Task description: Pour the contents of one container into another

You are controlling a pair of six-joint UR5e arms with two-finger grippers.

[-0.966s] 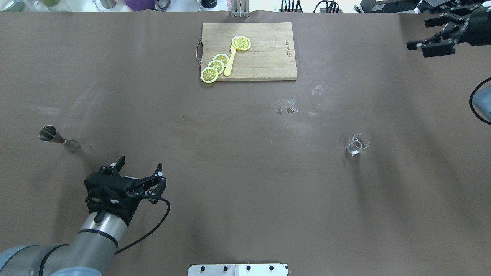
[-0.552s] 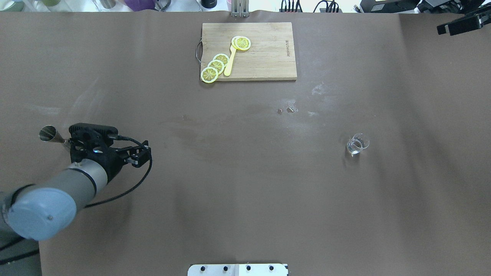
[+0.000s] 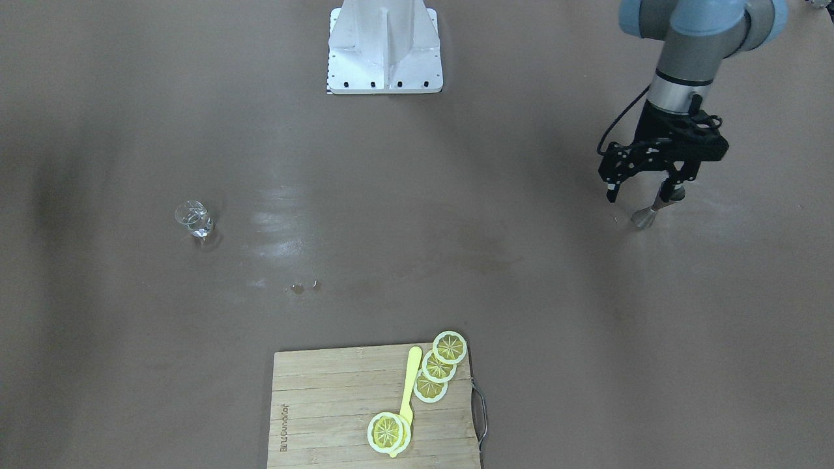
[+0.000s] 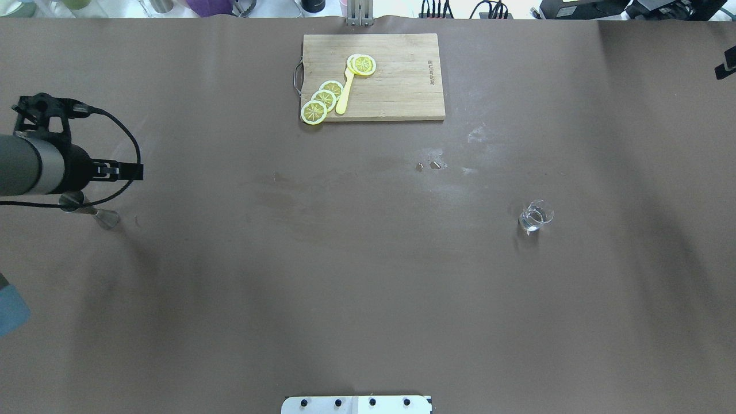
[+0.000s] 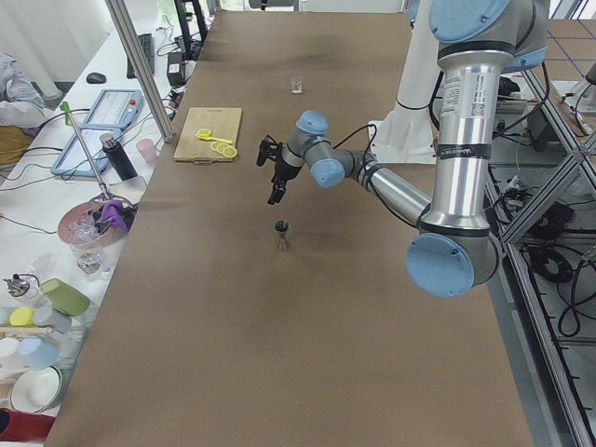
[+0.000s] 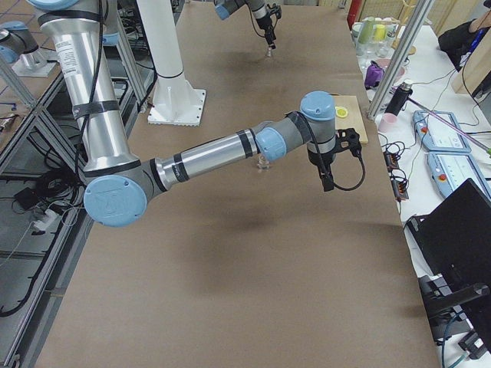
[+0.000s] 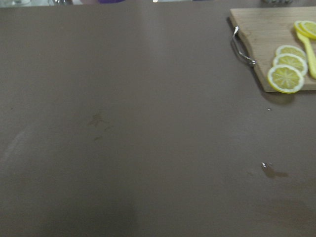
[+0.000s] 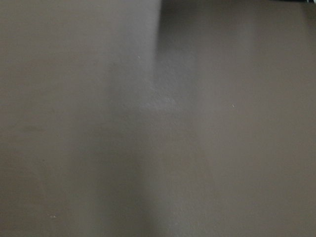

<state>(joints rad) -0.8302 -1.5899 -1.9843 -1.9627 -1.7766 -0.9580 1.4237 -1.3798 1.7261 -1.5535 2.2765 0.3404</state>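
The steel jigger stands upright at the table's left end, also seen in the overhead view as the jigger. My left gripper hangs open in the air over it, fingers pointing down and holding nothing. The side view shows that left gripper well above the jigger. The clear glass cup stands alone on the right half of the table with a little liquid in it. My right gripper hovers beyond the cup; it is open.
A wooden cutting board with lemon slices and a yellow spoon lies at the far middle. A few droplets mark the brown table cover. The left arm's black cable loops beside the wrist.
My left arm has swung from the near table up and leftward until its gripper is over the jigger. My right gripper has drawn back almost out of the overhead view's right edge.
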